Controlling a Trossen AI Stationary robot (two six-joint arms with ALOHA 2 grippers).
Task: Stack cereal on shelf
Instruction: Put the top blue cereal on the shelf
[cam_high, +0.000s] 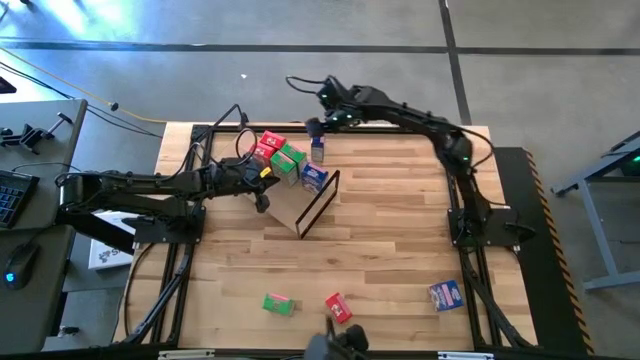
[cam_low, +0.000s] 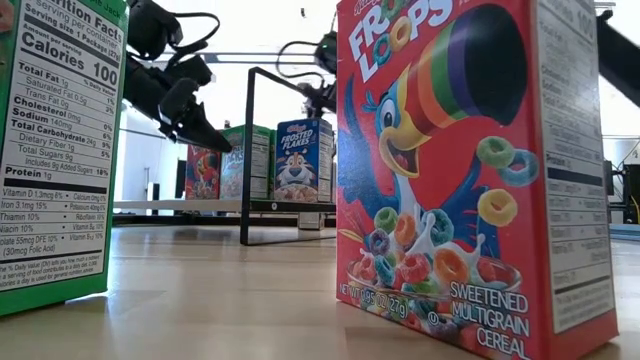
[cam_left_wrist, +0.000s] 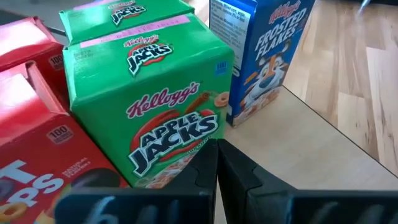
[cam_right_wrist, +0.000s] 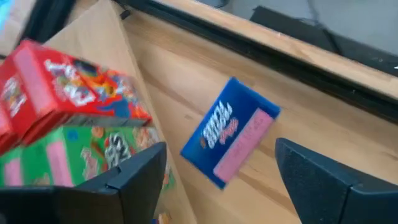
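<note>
The shelf (cam_high: 290, 210) is a tan panel with a dark frame (cam_high: 322, 200), left of the table's middle. On it stand red (cam_high: 270, 146), green (cam_high: 291, 160) and blue (cam_high: 313, 178) cereal boxes, which also show in the low view (cam_low: 303, 160). My left gripper (cam_high: 262, 196) is shut, its tips (cam_left_wrist: 217, 168) right at the green Apple Jacks box (cam_left_wrist: 149, 106). My right gripper (cam_high: 316, 130) is open above another blue box (cam_right_wrist: 230, 130), which stands on the table beyond the shelf. Its fingers (cam_right_wrist: 143, 168) are still above the box, clear of it. My left gripper points its shut fingertips (cam_left_wrist: 217, 163) at the lower part of the green box's front face (cam_left_wrist: 180, 140), slanting down from the table's left. Whether they touch the box, I cannot tell. The box stands upright on the shelf.
Three loose boxes lie near the table's near edge: green (cam_high: 278, 303), red (cam_high: 338, 307) and blue (cam_high: 446, 294). The red Froot Loops box (cam_low: 470, 170) and the green box (cam_low: 50, 150) fill the low view. Bare tabletop lies between them and the shelf.
</note>
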